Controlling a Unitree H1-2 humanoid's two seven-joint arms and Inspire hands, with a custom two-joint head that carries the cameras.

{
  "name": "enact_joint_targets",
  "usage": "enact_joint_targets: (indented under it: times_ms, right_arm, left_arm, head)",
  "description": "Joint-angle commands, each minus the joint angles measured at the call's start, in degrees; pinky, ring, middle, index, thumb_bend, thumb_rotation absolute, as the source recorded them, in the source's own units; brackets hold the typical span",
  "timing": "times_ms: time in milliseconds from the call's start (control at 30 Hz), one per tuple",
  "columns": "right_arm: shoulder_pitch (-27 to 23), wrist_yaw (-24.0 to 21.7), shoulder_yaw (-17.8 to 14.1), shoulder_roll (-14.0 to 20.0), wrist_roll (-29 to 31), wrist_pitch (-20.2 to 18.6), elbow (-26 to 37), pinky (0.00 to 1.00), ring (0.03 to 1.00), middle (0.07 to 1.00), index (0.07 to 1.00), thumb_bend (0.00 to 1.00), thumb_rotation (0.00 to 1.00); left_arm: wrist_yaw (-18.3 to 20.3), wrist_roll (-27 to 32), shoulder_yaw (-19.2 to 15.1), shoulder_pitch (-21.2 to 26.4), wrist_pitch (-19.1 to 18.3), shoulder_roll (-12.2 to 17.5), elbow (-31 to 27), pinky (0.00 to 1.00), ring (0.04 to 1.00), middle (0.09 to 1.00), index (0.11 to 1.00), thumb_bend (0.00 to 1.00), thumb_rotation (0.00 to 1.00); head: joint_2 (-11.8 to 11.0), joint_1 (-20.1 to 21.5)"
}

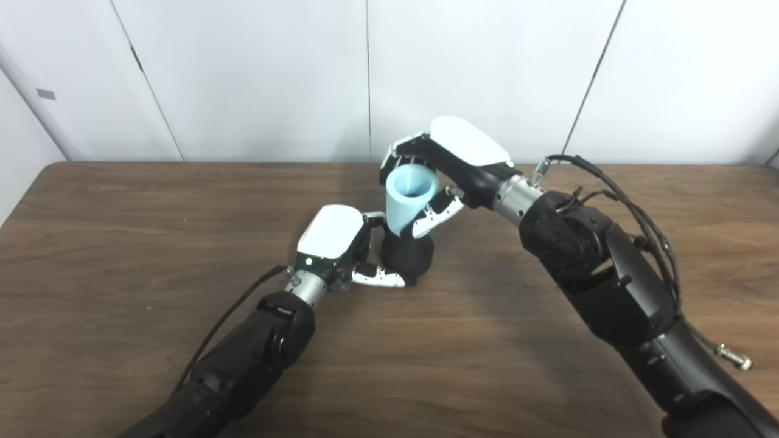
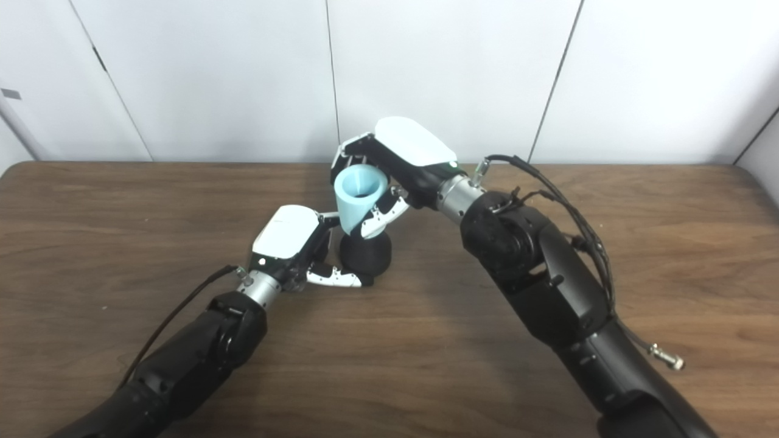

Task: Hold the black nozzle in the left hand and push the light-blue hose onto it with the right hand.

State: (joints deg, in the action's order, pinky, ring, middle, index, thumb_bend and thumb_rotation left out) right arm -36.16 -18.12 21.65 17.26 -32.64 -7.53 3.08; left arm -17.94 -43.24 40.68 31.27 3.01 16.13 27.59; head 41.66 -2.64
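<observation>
Right hand [image 1: 453, 161] wraps light-blue hose [image 1: 409, 198] — narrow end on black nozzle [image 1: 409, 255]; left hand [image 1: 341, 243] clasps nozzle base, mid-table [image 1: 122, 243], nearer far edge; views match.

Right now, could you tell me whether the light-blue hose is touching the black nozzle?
Touching: in the left eye view the light-blue hose meets the black nozzle with no gap.

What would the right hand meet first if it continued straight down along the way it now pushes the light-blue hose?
Probably the black nozzle. The right hand holds the light-blue hose directly above it, narrow end down against the nozzle top. The left hand grips the nozzle's side, so its fingers lie close by; depth is unclear.
</observation>
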Motion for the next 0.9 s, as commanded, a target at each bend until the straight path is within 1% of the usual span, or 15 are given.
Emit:
enact_joint_targets:
  times_ms: [0,33,100,167,233,300,333,400,467,567,700,800,867]
  right_arm:
    - [-0.17,-1.82,-0.72,-0.57,0.76,-2.21,0.35,0.56,0.68,0.775,0.842,0.81,0.11]
    - [-0.18,-1.35,-1.24,-0.96,1.14,-2.42,0.22,0.61,0.742,0.828,0.884,0.85,0.13]
    - [-0.33,-0.86,-2.13,-1.64,1.45,-3.45,0.17,0.64,0.806,0.884,0.93,0.89,0.17]
    - [-0.43,-0.71,-3.05,-2.31,1.95,-4.44,0.21,0.66,0.862,0.937,0.967,0.91,0.21]
    - [-0.37,-0.31,-4.0,-2.95,2.53,-4.9,0.15,0.7,0.903,0.974,0.992,0.92,0.23]
    - [-0.42,-0.8,-4.14,-2.96,2.63,-5.69,0.3,0.75,0.948,0.995,0.999,0.94,0.24]
    - [-0.37,-1.47,-3.94,-2.81,2.51,-6.47,0.71,0.75,0.961,0.998,1.0,0.95,0.24]
    - [-0.19,-2.3,-3.6,-2.65,2.11,-7.55,1.49,0.72,0.968,1.0,1.0,0.97,0.23]
    - [0.26,-2.54,-3.43,-2.6,1.85,-7.98,2.32,0.71,0.983,1.0,1.0,0.99,0.22]
    - [0.8,-2.47,-3.75,-2.62,2.33,-8.1,3.1,0.75,0.999,1.0,1.0,0.99,0.21]
    - [1.09,-2.02,-4.57,-2.38,3.41,-6.84,3.66,0.78,1.0,1.0,1.0,1.0,0.21]
    - [1.27,-2.06,-5.51,-2.36,5.1,-6.34,4.46,0.81,1.0,1.0,1.0,1.0,0.21]
    - [1.35,-2.27,-6.17,-2.22,6.49,-6.02,5.44,0.83,1.0,1.0,1.0,1.0,0.21]
  left_arm:
    - [8.98,-2.48,5.13,-6.43,1.7,-1.13,4.04,0.21,0.274,0.455,0.494,0.52,0.0]
    - [9.18,-2.31,5.09,-6.41,1.81,-1.1,3.95,0.21,0.273,0.467,0.489,0.52,0.0]
    - [8.99,-2.19,5.05,-6.33,2.14,-1.16,4.21,0.23,0.291,0.42,0.514,0.51,0.0]
    - [9.2,-2.34,5.13,-6.27,1.82,-1.27,4.36,0.23,0.295,0.408,0.52,0.51,0.0]
    - [9.03,-2.35,5.02,-6.36,1.48,-1.47,4.49,0.23,0.297,0.406,0.522,0.51,0.0]
    - [8.88,-2.24,4.9,-6.42,1.35,-1.66,4.77,0.22,0.284,0.403,0.521,0.51,0.0]
    - [8.81,-2.32,4.95,-6.39,1.42,-1.68,4.86,0.22,0.289,0.403,0.521,0.51,0.0]
    - [8.76,-2.5,5.07,-6.34,1.53,-1.62,4.85,0.24,0.309,0.407,0.523,0.51,0.0]
    - [8.56,-2.75,5.19,-6.33,1.58,-1.57,4.92,0.25,0.321,0.409,0.52,0.51,0.0]
    - [8.72,-2.8,5.22,-6.46,1.39,-1.49,4.71,0.26,0.331,0.413,0.521,0.51,0.0]
    - [8.8,-2.57,5.11,-6.5,1.4,-1.56,4.79,0.25,0.31,0.406,0.52,0.51,0.0]
    - [8.45,-2.47,5.0,-6.58,1.64,-1.57,4.83,0.23,0.295,0.405,0.52,0.51,0.0]
    - [8.82,-2.42,5.07,-6.52,1.65,-1.5,4.78,0.24,0.311,0.407,0.521,0.51,0.0]
  head:
    - [-0.09,0.02]
    - [-0.09,0.02]
    - [-0.41,0.02]
    - [-0.49,-0.01]
    - [-0.63,-0.07]
    - [-0.64,-0.03]
    - [-0.67,-0.02]
    - [-0.63,-0.09]
    - [-0.63,-0.09]
    - [-0.63,-0.09]
    - [-0.42,-0.13]
    - [-0.42,-0.13]
    - [-0.42,-0.13]
